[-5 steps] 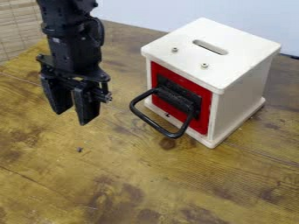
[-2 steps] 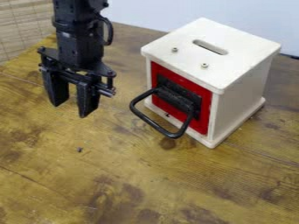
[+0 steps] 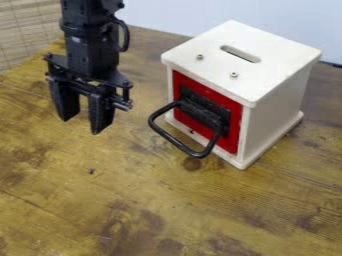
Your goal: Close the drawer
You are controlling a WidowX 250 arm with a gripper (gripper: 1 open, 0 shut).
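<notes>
Gripper [image 3: 82, 118], mine, camera view: fingers parted, gap between them, nothing grasped, so released. Position relative to the white box [image 3: 247, 75]: off to picture left of it, fingertips pointing down, apart from it and from the black handle [image 3: 178, 145]. My arm [image 3: 91, 40] comes down from the top edge, also picture left of the box.

Drawer [image 3: 207, 112]: red square panel at the front of the box, the face turned toward picture left and the camera, dark recess in the middle. The handle is a big loop sticking out from that panel, reaching in front of the box on my side. Can't tell from this angle how far the drawer itself stands out, if at all.

Box top: slot [image 3: 241, 53], long and dark, plus small metal screw heads. Box sits upright on the brown wooden table [image 3: 107, 210]. Slatted mat [image 3: 27, 30] far to picture left of the box, behind my arm; pale surface behind the box.
</notes>
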